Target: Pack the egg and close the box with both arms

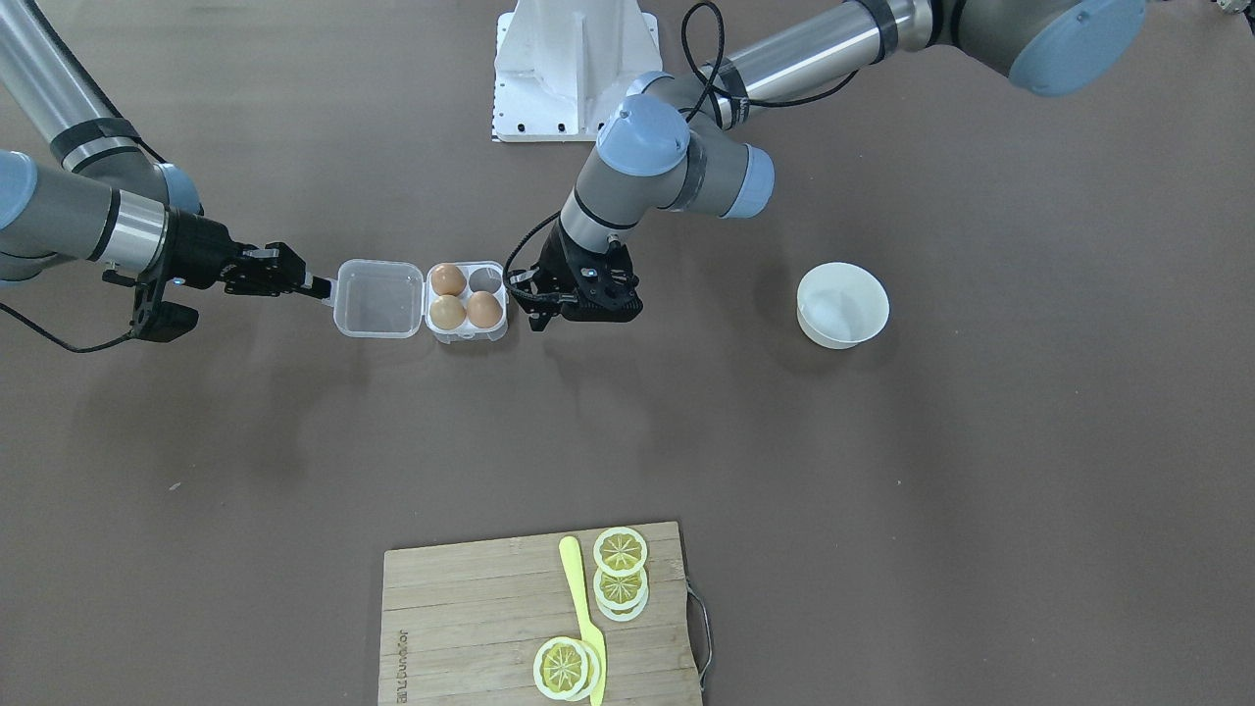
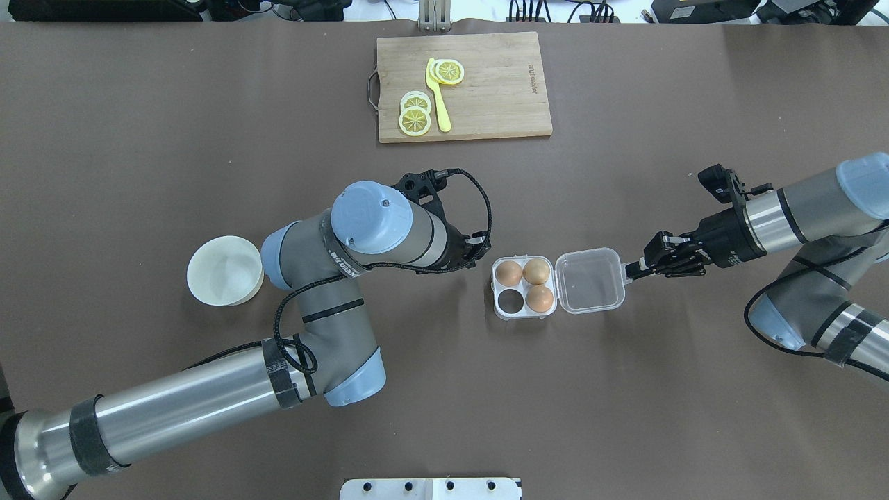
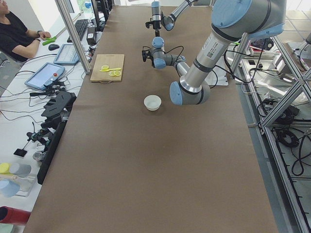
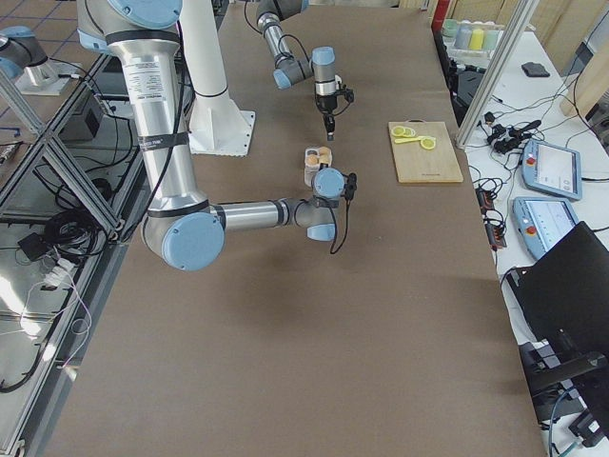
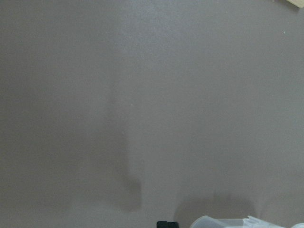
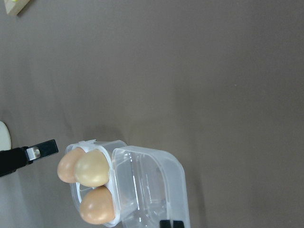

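The clear box (image 2: pixel 499 311) stands mid-table with its lid (image 2: pixel 589 280) lying open and flat. Three tan eggs (image 2: pixel 535 271) fill three cups, and one cup (image 2: pixel 512 301) is empty. The box also shows in the front view (image 1: pixel 469 333) and the right wrist view (image 6: pixel 95 167). My right gripper (image 2: pixel 630 269) looks shut, with its tip against the lid's outer edge (image 1: pixel 322 287). I cannot tell whether it pinches the edge. My left gripper (image 1: pixel 518 297) points down beside the box's opposite side and looks shut and empty. One of its fingers (image 6: pixel 40 148) shows near the eggs.
An empty white bowl (image 2: pixel 224 269) sits behind my left arm's elbow. A wooden cutting board (image 2: pixel 500 90) with lemon slices (image 2: pixel 414 114) and a yellow knife (image 2: pixel 437 97) lies at the table's far edge. The white base stand (image 1: pixel 569 69) is on the robot's side.
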### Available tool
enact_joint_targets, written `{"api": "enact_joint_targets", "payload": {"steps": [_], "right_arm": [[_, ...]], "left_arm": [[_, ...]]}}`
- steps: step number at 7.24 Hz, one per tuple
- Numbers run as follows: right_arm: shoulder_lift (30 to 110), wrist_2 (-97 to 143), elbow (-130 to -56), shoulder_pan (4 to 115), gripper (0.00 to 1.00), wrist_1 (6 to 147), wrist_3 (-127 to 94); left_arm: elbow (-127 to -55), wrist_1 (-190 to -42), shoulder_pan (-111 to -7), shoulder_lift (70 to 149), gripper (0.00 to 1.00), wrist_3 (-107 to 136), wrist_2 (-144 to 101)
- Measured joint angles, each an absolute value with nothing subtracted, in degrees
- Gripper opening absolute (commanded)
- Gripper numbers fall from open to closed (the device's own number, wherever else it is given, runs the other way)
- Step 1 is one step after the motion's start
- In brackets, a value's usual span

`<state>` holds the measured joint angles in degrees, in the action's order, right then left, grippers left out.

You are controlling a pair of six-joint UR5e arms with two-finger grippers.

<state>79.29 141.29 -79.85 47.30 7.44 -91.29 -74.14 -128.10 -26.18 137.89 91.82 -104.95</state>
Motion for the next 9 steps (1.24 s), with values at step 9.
{"api": "enact_joint_targets", "payload": {"steps": [9], "right_arm": [[78.5, 141.3, -81.6, 48.0, 0.00, 7.6, -91.5]], "left_arm": [[-72.3, -129.1, -25.0, 138.9, 0.00, 92.5, -104.8]]}}
